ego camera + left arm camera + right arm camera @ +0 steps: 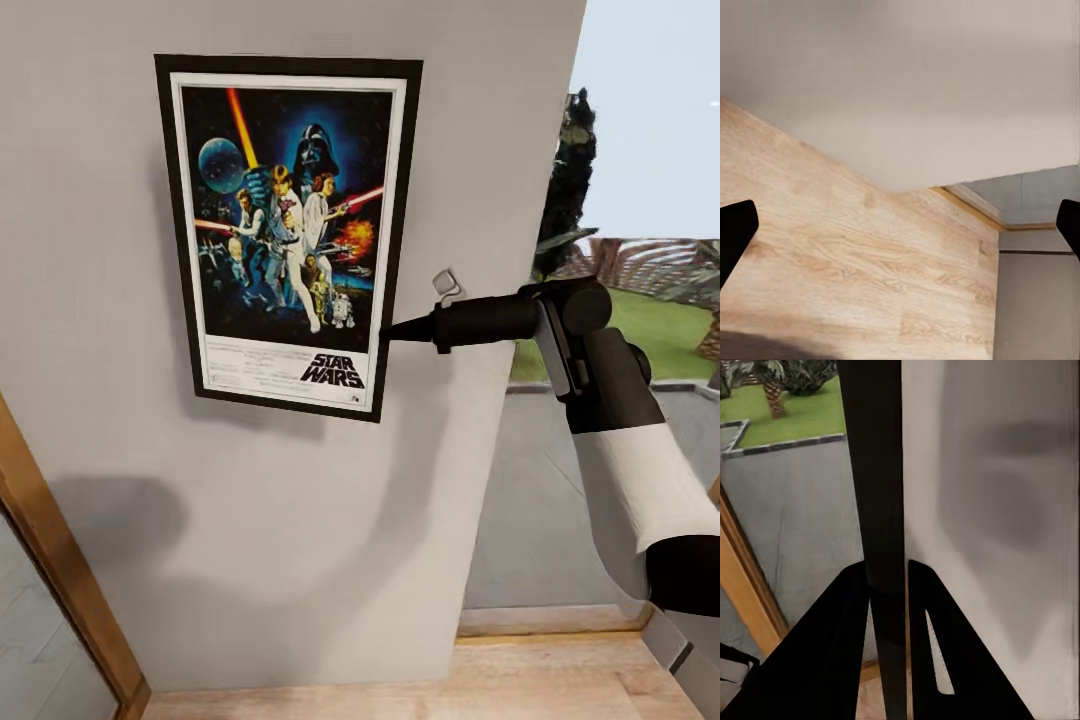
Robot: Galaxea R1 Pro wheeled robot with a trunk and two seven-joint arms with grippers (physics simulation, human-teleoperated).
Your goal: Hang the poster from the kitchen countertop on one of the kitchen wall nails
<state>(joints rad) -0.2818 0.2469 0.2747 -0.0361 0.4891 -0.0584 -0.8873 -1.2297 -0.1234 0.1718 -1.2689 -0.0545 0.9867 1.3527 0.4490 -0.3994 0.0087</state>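
grey wall (300, 520) fills the head view, and the poster (290, 235) is held just off it, a little tilted. the right claw (392, 330) is clenched on the poster's right edge near the lower corner — in the right wrist view the two fingers (840, 652) pinch the dark frame (881, 510) edge-on. this looks like the hanging step, nearly done. next it probably calls for easing the frame down till it catches, then letting go gently. the nail is hidden — likely behind the poster, so i can't tell if it has caught. the left claw (900, 232) hangs released over wood floor (855, 270), its tips cut off at the picture's sides.
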